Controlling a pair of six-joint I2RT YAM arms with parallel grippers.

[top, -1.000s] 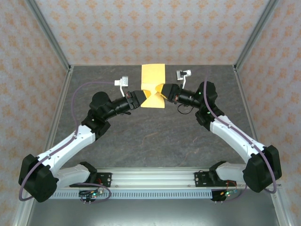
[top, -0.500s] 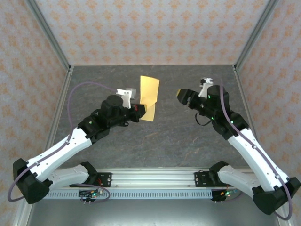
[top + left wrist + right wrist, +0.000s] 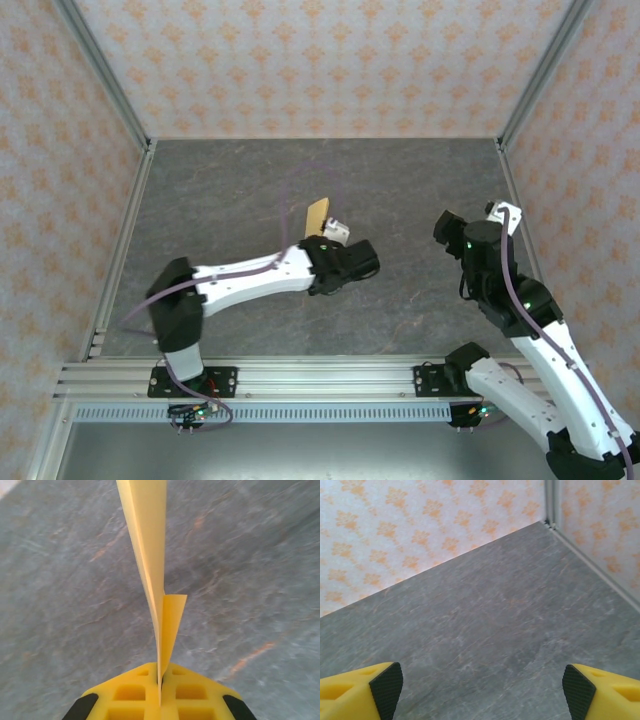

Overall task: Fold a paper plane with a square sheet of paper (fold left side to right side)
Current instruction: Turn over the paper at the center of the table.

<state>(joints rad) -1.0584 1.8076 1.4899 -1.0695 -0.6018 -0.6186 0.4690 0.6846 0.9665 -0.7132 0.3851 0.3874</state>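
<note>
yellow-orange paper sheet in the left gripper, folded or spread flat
Folded: the thin yellow-orange paper sheet stands edge-on in doubled layers with a flap, pinched in the shut left gripper.

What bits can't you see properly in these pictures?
- The paper: top view, a narrow panel partly behind the left arm; folds unreadable.
- Its far end: left wrist view, runs off the top edge.
- The left gripper: same view, fingers cut by the bottom edge.
- The right gripper: right wrist view, fingers cut at the bottom corners.

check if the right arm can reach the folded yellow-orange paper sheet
Probably yes: the open right gripper faces bare grey table, though the left hand stands between it and the folded yellow-orange paper in the left gripper.
</note>
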